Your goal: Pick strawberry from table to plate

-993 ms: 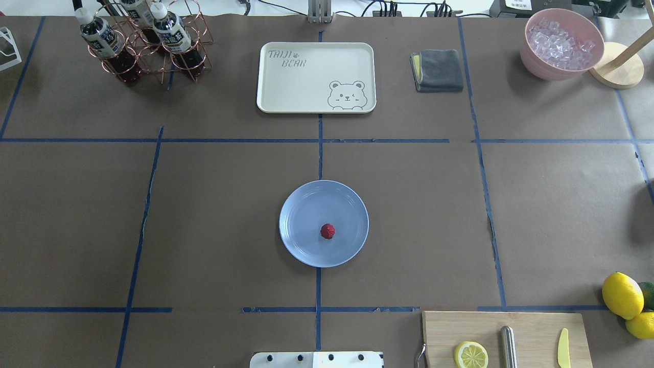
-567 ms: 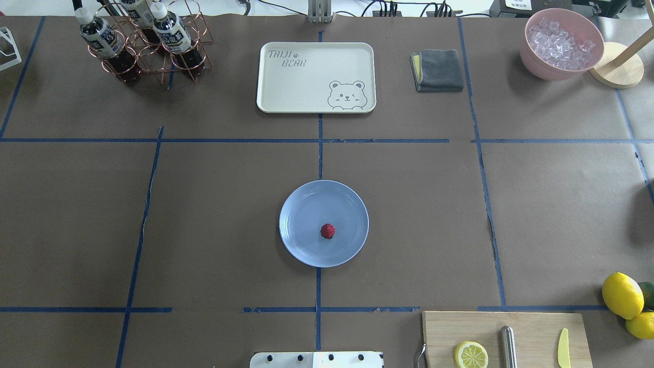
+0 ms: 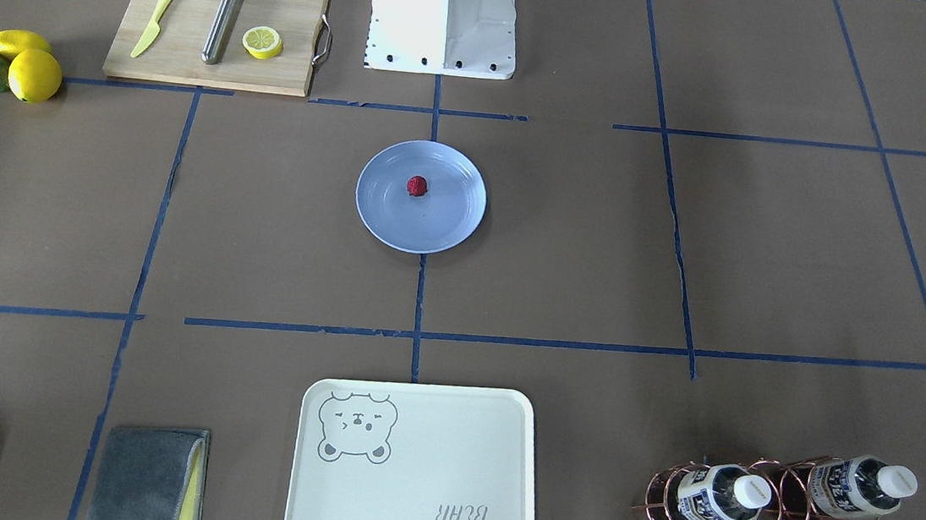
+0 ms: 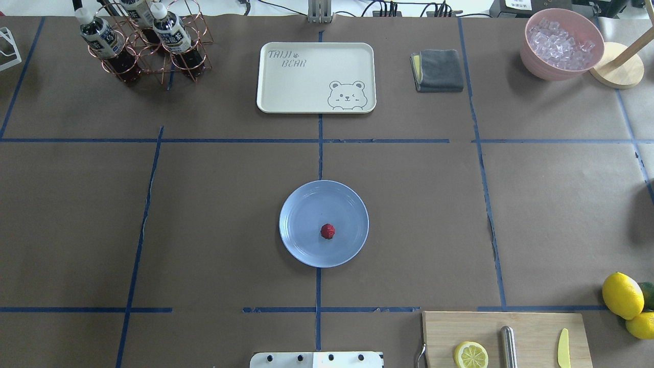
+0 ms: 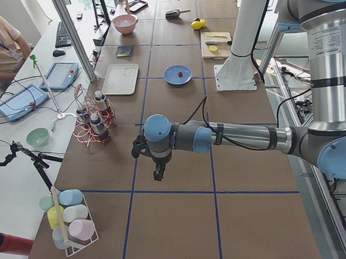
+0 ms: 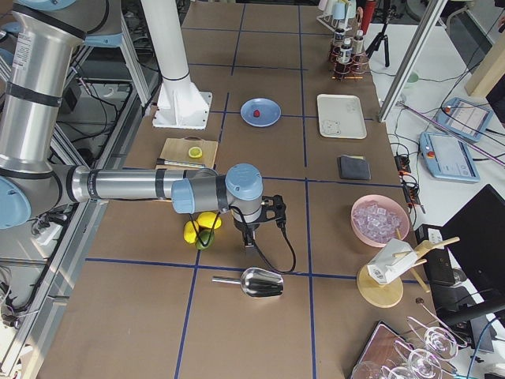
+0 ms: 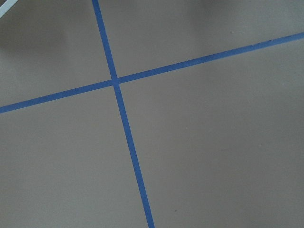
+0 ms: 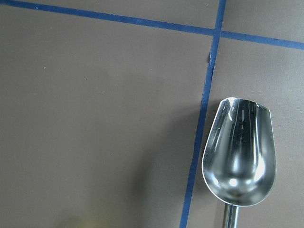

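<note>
The strawberry (image 4: 327, 231), a small dark-red bumpy berry, lies on the light blue plate (image 4: 306, 204), a little toward the robot from its middle. The plate sits on the brown table (image 4: 204, 220) at the centre line. The front-facing view shows the same strawberry (image 3: 416, 186) on the plate (image 3: 445, 220). Neither gripper is over the plate. My left gripper (image 5: 157, 174) hangs far out at the table's left end. At the right end, my right gripper (image 6: 248, 240) hangs near the lemons. Both show only in the side views, and they are open.
A cream bear tray (image 4: 316, 76) and a grey cloth (image 4: 438, 70) lie beyond the plate. A bottle rack (image 4: 145, 43) stands far left, a pink ice bowl (image 4: 561, 46) far right. A cutting board (image 4: 506, 340) and lemons (image 4: 622, 295) are near right. A metal scoop (image 8: 240, 152) lies under the right wrist.
</note>
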